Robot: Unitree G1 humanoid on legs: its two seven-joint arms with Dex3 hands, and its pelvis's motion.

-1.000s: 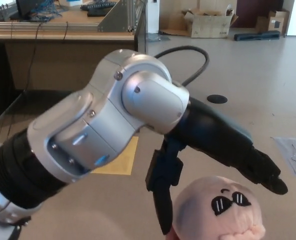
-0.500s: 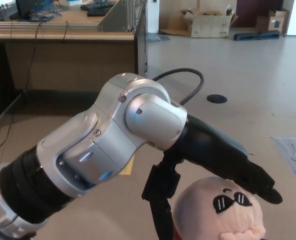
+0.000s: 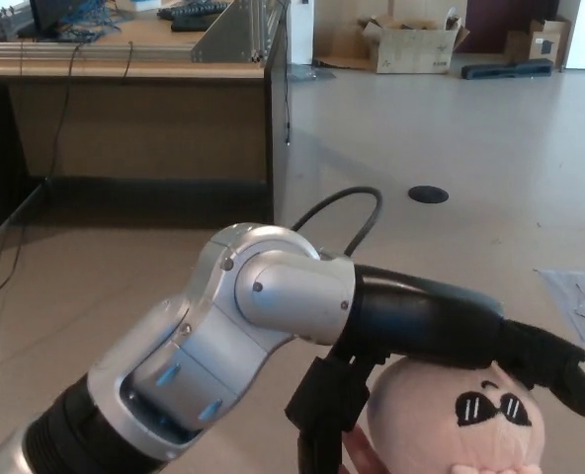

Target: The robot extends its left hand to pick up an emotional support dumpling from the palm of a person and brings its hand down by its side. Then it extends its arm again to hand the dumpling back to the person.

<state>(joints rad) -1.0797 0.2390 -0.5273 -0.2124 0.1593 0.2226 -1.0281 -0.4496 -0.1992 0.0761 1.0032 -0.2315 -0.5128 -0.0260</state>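
Directly over the pale pink plush dumpling with black sunglasses eyes, the robot's black left hand rests with fingers spread, thumb beside it, gripping nothing yet. The dumpling sits at the frame's bottom edge on a person's barely visible fingertips. Closing off-centre might squeeze the soft toy sideways out of the palm.

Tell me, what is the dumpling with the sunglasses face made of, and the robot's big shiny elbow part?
The dumpling looks like soft plush fabric: pale pink, fuzzy and matte, with dark sunglasses seemingly stitched or printed on. The silver joint looks like metal or metallic-painted plastic: smooth, glossy highlights, small screws. The left hand above the dumpling looks like matte black plastic.
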